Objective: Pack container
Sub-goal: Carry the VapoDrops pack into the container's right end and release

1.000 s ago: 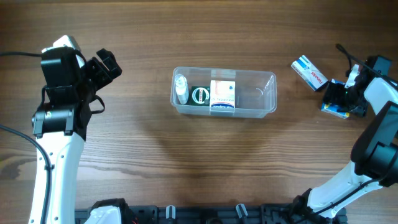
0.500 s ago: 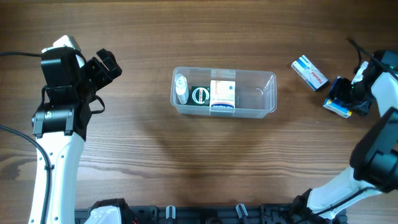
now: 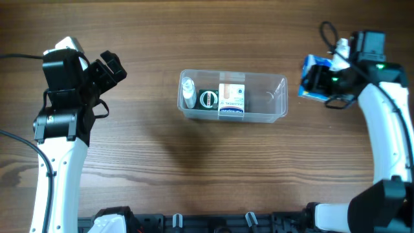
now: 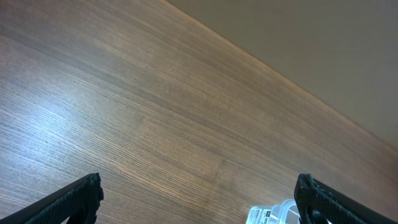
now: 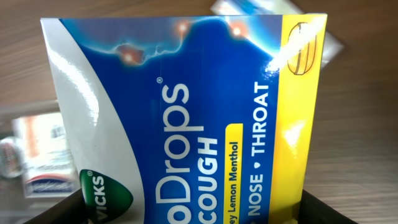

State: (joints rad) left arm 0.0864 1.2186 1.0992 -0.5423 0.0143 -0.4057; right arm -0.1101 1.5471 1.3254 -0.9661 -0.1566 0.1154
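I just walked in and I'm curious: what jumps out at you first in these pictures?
The blue and yellow cough drops box grabs the eye: it fills the right wrist view, gripped by the right gripper just right of the container. That clear container sits mid-table with a small white bottle, a round green item and a white box toward its left end.

Readable print: only on the cough-drop box, seen from the right wrist.
Green "VICKS" badge at lower left; big white "oDrops" on the blue, the word's start cut off; "COUGH" next to it; "Lemon Menthol" in blue on a yellow strip; "NOSE • THROAT" in white by the yellow band. All of it runs sideways. The white box in the container has print, too small to read from overhead.
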